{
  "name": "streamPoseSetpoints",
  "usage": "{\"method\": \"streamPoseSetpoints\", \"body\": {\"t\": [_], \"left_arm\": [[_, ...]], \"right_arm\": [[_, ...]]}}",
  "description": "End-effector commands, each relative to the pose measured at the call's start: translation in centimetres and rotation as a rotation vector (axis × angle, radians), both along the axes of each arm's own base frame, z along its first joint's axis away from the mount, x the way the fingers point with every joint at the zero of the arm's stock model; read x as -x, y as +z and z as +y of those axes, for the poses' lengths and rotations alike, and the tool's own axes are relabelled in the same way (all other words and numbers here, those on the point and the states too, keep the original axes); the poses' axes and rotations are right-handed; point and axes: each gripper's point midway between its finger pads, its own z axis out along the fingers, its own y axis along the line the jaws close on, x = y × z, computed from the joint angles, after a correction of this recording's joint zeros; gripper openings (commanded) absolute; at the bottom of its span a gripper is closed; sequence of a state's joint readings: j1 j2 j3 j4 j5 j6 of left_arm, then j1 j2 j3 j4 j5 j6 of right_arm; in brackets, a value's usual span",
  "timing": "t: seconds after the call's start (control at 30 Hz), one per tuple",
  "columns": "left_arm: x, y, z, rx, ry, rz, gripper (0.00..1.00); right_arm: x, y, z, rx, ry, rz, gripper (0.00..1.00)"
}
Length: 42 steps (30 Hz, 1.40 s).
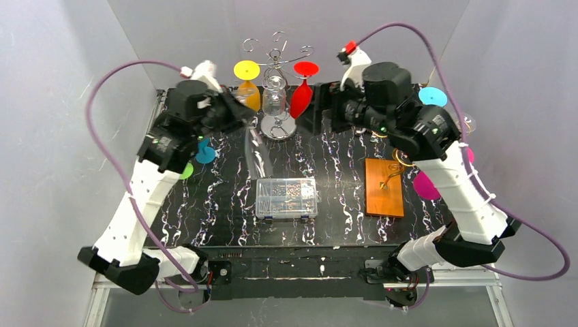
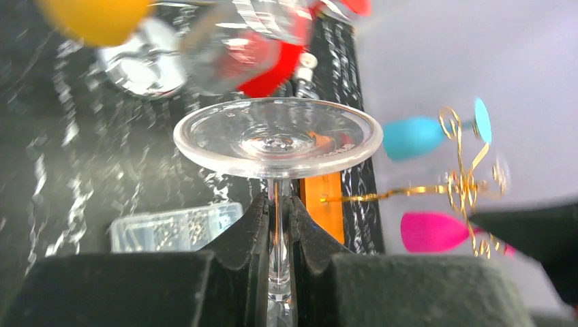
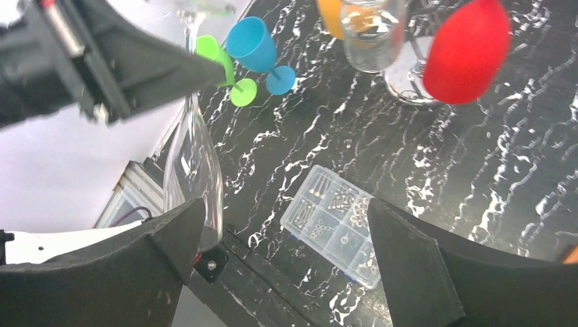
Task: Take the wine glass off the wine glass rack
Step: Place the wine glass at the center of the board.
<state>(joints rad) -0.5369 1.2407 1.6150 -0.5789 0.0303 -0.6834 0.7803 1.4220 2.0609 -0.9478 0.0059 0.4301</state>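
Top camera looks steeply down from above the near edge over the whole table (image 1: 341,197). Wrist cameras sit close — left seemingly facing rightward, right leftward — all sharing the clear parts box (image 1: 286,197) (image 2: 174,228) (image 3: 337,221).

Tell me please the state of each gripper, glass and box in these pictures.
clear wine glass: off the silver rack, held by its stem
left gripper: shut on that stem
right gripper: open, empty
red wine glass: hanging on the silver rack
yellow wine glass: hanging on the silver rack
plastic box: lid shut
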Motion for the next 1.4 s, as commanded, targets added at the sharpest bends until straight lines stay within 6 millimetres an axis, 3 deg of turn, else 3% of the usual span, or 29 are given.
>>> {"method": "streamPoseSetpoints", "body": {"t": [0.0, 0.1, 0.2, 0.23, 0.3, 0.33, 0.4, 0.5, 0.6, 0.93, 1.07, 1.27, 1.37], "left_arm": [[2.7, -1.4, 5.6, 0.160, 0.192, 0.279, 0.00], [3.0, -3.1, 7.7, 0.312, 0.289, 0.459, 0.00], [3.3, -5.2, 8.1, 0.478, 0.377, 0.643, 0.00], [3.5, -6.8, 7.3, 0.596, 0.391, 0.785, 0.00], [3.9, -9.8, 7.2, 0.770, 0.448, 0.965, 0.00], [4.0, -10.6, 7.6, 0.865, 0.486, 0.991, 0.00], [4.2, -11.4, 7.5, 0.910, 0.500, 1.023, 0.00], [3.9, -12.0, 7.3, 0.969, 0.486, 1.032, 0.00], [4.0, -11.8, 7.2, 0.956, 0.470, 1.020, 0.00], [4.3, -12.7, 7.2, 0.941, 0.472, 1.035, 0.00], [4.2, -12.5, 7.2, 0.926, 0.463, 1.016, 0.00], [4.5, -12.5, 7.2, 0.879, 0.453, 0.989, 0.00], [4.4, -12.3, 7.1, 0.868, 0.434, 0.973, 0.00]], "right_arm": [[0.8, 1.0, 3.5, -0.004, -0.002, -0.116, 0.98], [2.5, 0.1, 5.7, 0.026, 0.016, -0.157, 0.98], [3.8, -0.2, 7.0, 0.037, 0.022, -0.203, 0.98], [4.7, -0.4, 7.8, 0.039, 0.036, -0.222, 0.98], [5.9, -1.1, 8.4, 0.031, 0.053, -0.249, 0.91], [6.6, -1.1, 8.7, 0.000, 0.086, -0.262, 0.82], [7.1, -1.3, 8.9, 0.000, 0.109, -0.266, 0.75], [7.1, -1.9, 8.6, 0.018, 0.106, -0.266, 0.70], [6.9, -2.8, 10.2, 0.049, 0.127, -0.244, 0.62], [6.7, -4.0, 12.4, 0.076, 0.150, -0.208, 0.58], [6.3, -4.4, 13.1, 0.085, 0.137, -0.198, 0.52], [5.8, -4.6, 13.3, 0.088, 0.101, -0.189, 0.34], [5.6, -4.8, 13.5, 0.090, 0.087, -0.183, 0.20]]}}
